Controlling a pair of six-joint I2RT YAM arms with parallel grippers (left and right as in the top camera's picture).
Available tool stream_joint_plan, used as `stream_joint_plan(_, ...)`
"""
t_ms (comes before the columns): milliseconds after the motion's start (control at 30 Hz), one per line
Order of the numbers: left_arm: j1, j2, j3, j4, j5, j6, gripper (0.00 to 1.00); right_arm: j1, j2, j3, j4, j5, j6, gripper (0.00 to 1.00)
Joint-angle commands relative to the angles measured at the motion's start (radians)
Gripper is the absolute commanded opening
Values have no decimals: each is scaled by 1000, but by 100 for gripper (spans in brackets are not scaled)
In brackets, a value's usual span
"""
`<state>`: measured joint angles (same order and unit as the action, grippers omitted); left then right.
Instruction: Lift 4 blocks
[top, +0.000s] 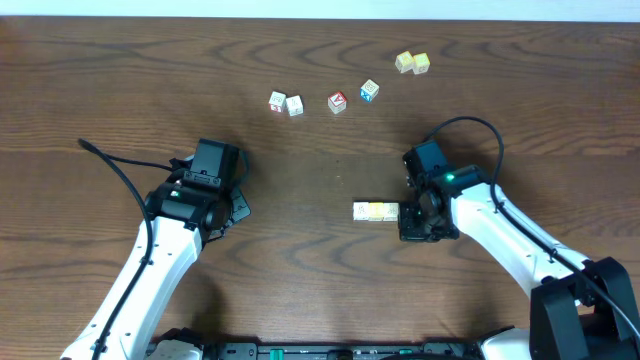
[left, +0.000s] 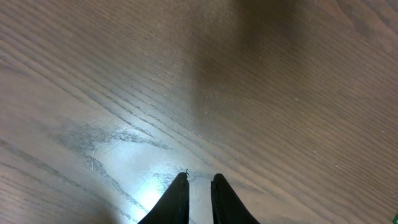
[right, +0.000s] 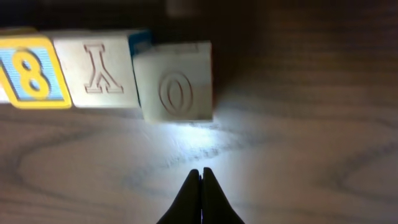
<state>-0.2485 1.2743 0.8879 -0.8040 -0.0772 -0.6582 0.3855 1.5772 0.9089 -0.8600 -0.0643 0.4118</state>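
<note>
right hand (right: 200, 171) is closed tight with nothing in it, its tips just in front of the blocks (top: 376, 211). these blocks sit in a row on the counter (top: 320, 260), side by side. left hand (left: 199, 177) is well away from the blocks, its tips a little apart, holding nothing.
</note>
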Motion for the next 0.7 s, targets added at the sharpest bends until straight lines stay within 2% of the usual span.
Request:
stream_joint_plan(0,6,5,0,0,-2,-13,15,-5,-13,-25,27,-9,-15,2)
stream_joint_plan(667,6,5,0,1,-2,-13,15,-4,-13,-32,95,-7,-13,1)
